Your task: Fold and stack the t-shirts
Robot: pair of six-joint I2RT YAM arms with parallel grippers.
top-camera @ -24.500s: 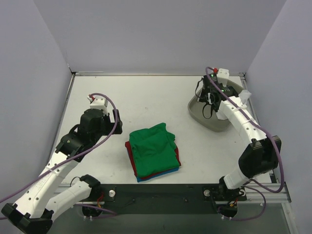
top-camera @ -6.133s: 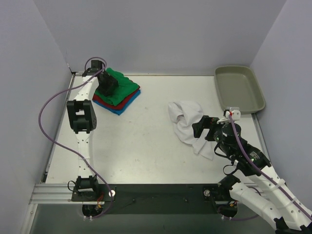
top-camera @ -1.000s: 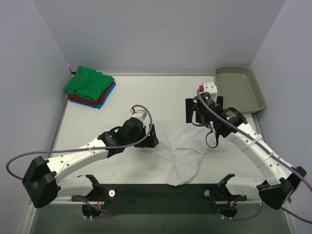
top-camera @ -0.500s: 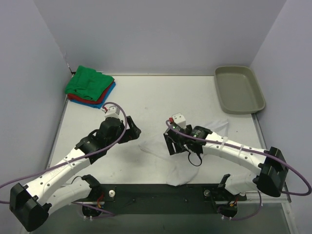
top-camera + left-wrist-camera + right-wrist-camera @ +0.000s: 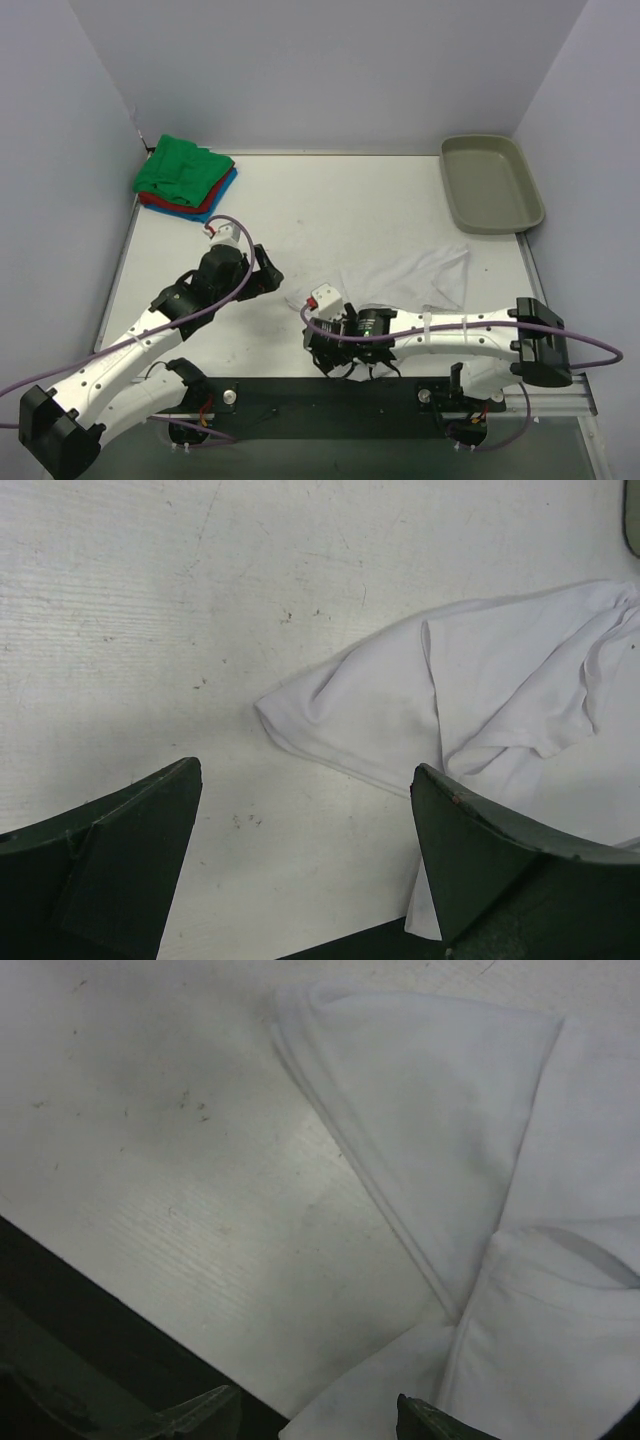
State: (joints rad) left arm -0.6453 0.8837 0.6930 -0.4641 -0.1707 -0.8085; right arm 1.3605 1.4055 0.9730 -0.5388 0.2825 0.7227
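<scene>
The table (image 5: pixel 330 200) fills most of the top view. The white t-shirt (image 5: pixel 420 275) lies rumpled and partly spread at lower right of centre, with one sleeve pointing left. The grey tray (image 5: pixel 490 185) sits in the upper right corner. At upper left, the green t-shirt (image 5: pixel 180 170) tops the red t-shirt (image 5: pixel 160 200) and the blue t-shirt (image 5: pixel 205 213), all folded. The left end effector (image 5: pixel 305 770) hovers with its fingers spread wide, close to the sleeve. The right end effector (image 5: pixel 315 1405) is likewise parted, with a cloth edge between its tips, low in the frame.
</scene>
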